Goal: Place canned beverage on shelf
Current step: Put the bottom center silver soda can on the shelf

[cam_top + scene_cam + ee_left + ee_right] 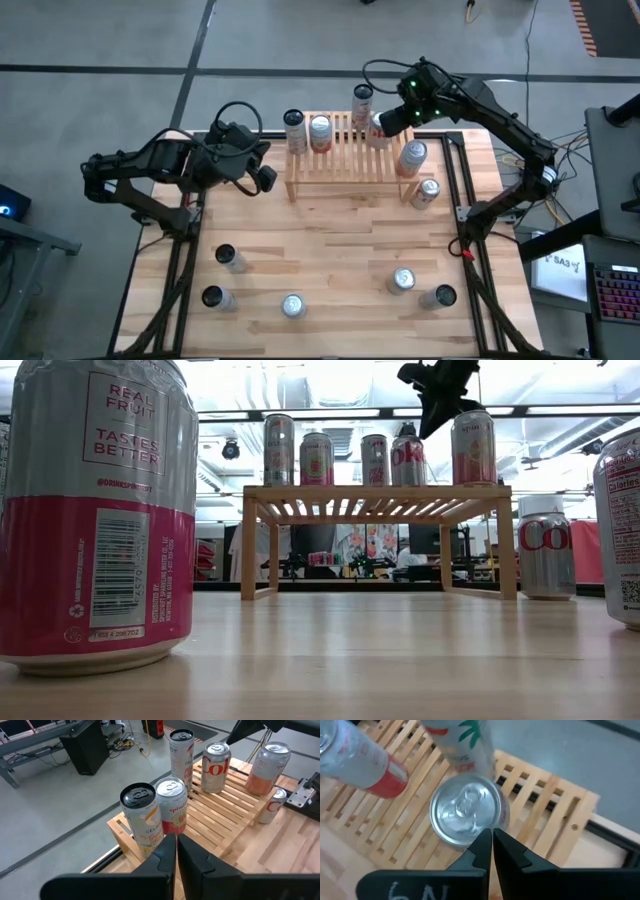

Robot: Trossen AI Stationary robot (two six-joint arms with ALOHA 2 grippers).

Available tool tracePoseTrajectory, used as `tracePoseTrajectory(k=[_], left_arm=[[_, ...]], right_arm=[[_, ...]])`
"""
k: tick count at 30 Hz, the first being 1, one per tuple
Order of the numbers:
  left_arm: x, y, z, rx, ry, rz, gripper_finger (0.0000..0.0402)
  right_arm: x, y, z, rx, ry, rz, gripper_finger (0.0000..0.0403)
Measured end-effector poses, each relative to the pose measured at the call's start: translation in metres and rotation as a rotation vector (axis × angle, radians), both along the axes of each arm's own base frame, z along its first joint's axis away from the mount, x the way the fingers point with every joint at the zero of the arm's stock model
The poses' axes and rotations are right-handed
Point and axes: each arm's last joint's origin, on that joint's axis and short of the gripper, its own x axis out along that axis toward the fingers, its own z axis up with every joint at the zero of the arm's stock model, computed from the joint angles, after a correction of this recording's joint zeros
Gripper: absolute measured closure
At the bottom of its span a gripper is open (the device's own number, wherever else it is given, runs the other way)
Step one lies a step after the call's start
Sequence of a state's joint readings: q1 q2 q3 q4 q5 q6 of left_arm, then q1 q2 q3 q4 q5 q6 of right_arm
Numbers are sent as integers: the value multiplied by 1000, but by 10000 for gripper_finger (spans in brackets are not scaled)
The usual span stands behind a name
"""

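Observation:
The wooden slatted shelf [345,168] stands at the table's far middle with several cans upright on its top. My right gripper [491,835] is shut and hangs over the shelf's right part [383,122]. Its tips are just above the rim of a silver-topped can [466,814], the Coke can [407,460] in the low view. My left gripper [177,839] is shut and hovers left of the shelf [266,178], pointing at the two cans [159,812] on its left end. One more Coke can [427,190] stands on the table by the shelf's right legs. My right gripper's shut fingertips [485,840] stand over the near rim [487,827] of the silver-topped can, coming slanting from above. Whether they touch the rim I cannot tell. The can stands upright on the shelf's slats. My left gripper touches nothing.
Several cans stand scattered on the table's near half: two at the left [228,258], one in the middle [292,305], two at the right [402,281]. In the low view a pink can [95,510] fills the near left. Bare wood lies between these cans and the shelf.

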State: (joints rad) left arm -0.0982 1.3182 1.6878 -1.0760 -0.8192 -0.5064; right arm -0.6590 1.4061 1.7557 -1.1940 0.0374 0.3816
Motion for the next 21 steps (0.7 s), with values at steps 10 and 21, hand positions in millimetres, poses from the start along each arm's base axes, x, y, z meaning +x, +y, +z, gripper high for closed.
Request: tracePoseTrajectory(k=[10,21], left_arm=[[0,0,0,3,5,-3,402],[0,0,0,4,-1,-3,402]], right_arm=[[9,-9,3,-108,-27,29,392],[8,-5,-4,-37,26,0,392]])
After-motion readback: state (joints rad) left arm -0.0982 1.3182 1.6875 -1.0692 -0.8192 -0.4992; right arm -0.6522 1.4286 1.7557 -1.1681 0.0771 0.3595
